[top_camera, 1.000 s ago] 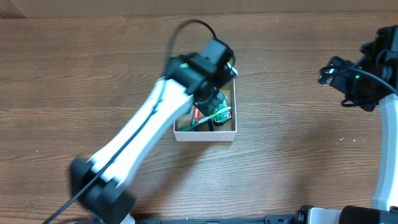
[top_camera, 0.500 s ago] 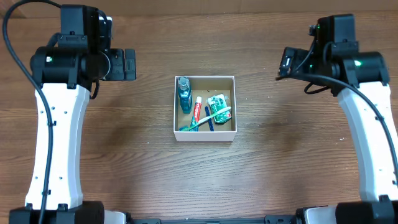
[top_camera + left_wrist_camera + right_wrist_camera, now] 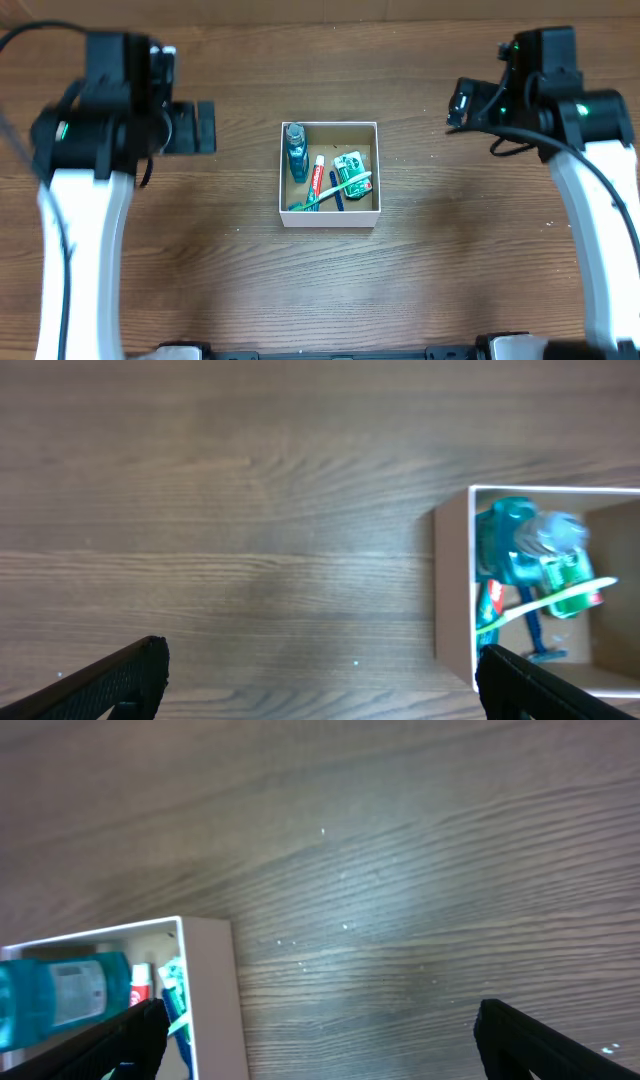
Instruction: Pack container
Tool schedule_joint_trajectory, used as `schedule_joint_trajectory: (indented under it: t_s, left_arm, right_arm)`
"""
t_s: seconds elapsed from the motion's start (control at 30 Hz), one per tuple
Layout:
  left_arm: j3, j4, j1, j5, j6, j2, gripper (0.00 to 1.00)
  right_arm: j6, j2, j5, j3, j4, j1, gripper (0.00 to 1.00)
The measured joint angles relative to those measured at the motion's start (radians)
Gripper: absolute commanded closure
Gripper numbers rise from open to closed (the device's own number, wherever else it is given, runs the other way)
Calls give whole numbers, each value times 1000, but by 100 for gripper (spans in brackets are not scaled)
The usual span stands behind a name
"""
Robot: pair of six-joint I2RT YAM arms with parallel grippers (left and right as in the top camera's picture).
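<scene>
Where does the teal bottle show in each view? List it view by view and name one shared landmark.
Overhead: the teal bottle lies at frame centre, in the upper-left corner of the container.
Left wrist: the bottle is at the right side, mid-height, just inside the box's left wall.
Right wrist: the bottle is in the bottom-left corner, blurred.
Shared landmark: the container's white wall.

Container (image 3: pixel 328 219) on table (image 3: pixel 330 295) between left hand (image 3: pixel 203 127) and right hand (image 3: pixel 459 101) — inside, bottle (image 3: pixel 295 152) at left, toothbrush (image 3: pixel 331 192) beside it
</scene>
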Motion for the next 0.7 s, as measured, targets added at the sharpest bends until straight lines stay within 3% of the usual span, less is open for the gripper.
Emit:
schedule_joint_trajectory:
  t_s: [0.17,0.47,0.7]
  left_arm:
    - [-214,68,0,2,0,-357,0]
    - [-753,222,0,1,-58,-901,0]
    - [-946,301,0,1,-120,-967,0]
  right_arm:
    - [5,-237,18,-124,79,0,0]
    - [4,-693,74,-668,193,0,0]
    - [4,-789,82,-724,121,0,0]
